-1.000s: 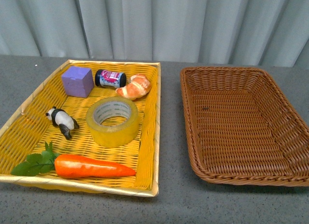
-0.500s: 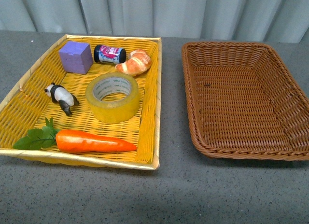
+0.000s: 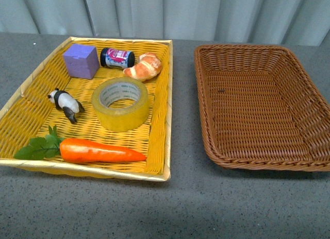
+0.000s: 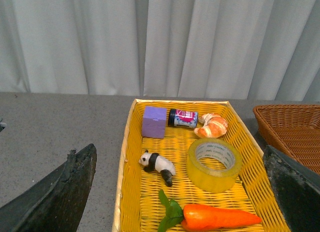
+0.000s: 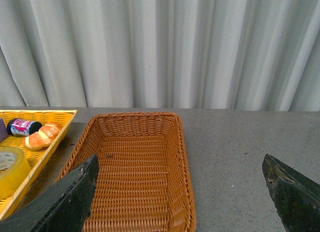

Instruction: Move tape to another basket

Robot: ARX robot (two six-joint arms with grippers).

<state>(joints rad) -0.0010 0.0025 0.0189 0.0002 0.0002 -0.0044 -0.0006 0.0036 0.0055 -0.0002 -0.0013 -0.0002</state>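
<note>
Here, the tape (image 3: 120, 103) is shown lying flat inside the yellow tray (image 3: 168, 95) at centre left of the front frame, the brown basket (image 3: 247, 47) is set beside that tray at right, and the left gripper (image 4: 177, 152) and right gripper (image 5: 180, 159) are both seen spread wide, released.

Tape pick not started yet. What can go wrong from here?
1. The tape lies flat with the panda, croissant and carrot close by; a wide grasp may knock them.
2. A low carry could snag the yellow basket rim or the brown basket wall.
</note>
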